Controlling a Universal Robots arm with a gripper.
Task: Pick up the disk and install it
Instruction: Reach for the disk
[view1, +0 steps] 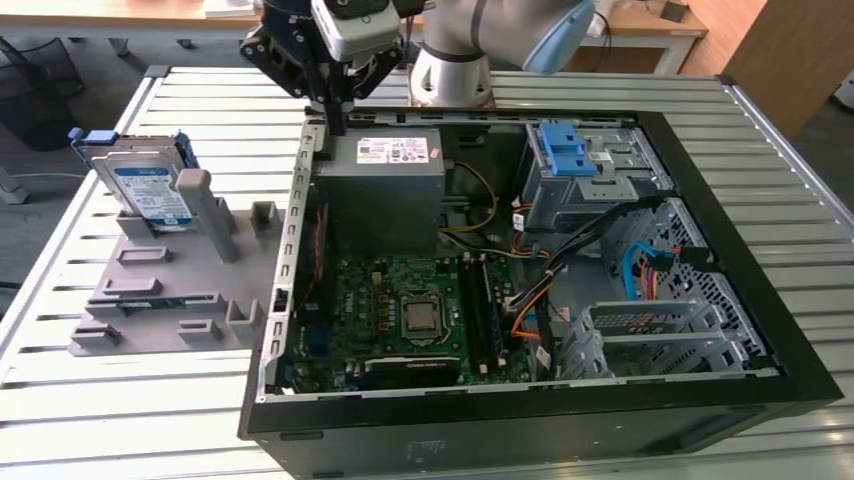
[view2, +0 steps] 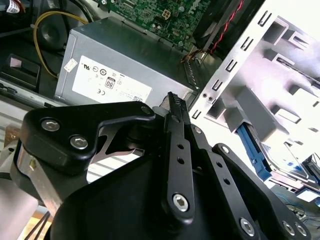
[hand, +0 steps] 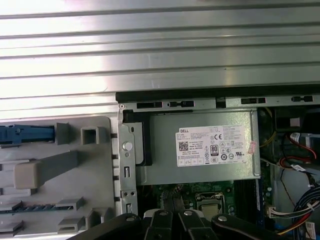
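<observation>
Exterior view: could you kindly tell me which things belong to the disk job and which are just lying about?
Job: disk, grey rack holding it, gripper, computer case.
Just there: power supply, circuit board, table.

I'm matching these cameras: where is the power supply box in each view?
Exterior view: power supply box in the case's corner, below the gripper.
Second wrist view: the box beyond the gripper, before the motherboard.
First wrist view: the box between case rim and motherboard.
Shared landmark: its white sticker.
</observation>
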